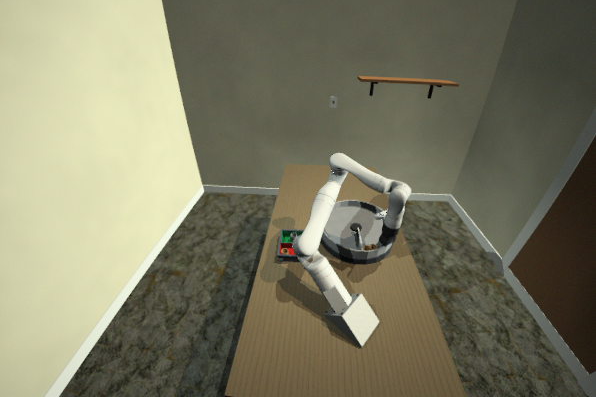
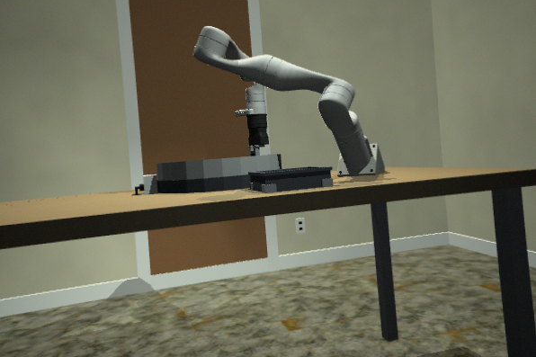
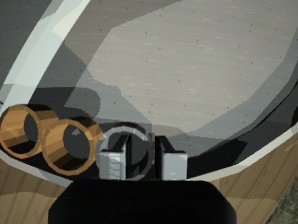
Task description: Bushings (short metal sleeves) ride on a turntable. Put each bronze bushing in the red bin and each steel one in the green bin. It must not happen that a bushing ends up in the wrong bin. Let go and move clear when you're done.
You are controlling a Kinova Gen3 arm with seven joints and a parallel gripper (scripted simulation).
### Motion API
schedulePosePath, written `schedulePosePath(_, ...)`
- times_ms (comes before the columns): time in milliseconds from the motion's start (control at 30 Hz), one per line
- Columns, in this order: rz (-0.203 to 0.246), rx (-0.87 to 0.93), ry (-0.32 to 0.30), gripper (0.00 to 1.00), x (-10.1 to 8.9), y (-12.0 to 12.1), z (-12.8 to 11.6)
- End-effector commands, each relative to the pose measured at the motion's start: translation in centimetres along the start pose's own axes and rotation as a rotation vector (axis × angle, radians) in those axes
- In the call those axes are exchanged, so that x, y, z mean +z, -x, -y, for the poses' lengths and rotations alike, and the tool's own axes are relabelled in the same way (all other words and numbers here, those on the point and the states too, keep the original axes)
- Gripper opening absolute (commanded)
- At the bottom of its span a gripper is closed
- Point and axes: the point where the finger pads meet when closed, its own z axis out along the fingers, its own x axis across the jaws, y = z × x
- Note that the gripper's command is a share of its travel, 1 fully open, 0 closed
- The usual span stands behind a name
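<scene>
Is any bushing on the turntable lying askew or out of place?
Nothing stands out. Two bronze bushings sit side by side against the turntable rim, a steel bushing beside them, under the gripper.

Two bronze bushings glow orange-gold with dark bores, and beside them a steel bushing shows pale silver-grey. The turntable is grey, its rim banded in lighter and darker grey facets, with a black hub. The arm is white, its gripper black with light grey fingers. Red bin, green bin, possibly in one dark tray. The table is tan wood grain.
</scene>
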Motion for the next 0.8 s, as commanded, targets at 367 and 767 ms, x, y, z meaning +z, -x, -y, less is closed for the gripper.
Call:
schedulePosePath(367, -0.009, -0.002, 0.001, 0.00, -0.15, -0.32, -0.01)
schedulePosePath(767, -0.009, -0.002, 0.001, 0.00, -0.15, -0.32, -0.01)
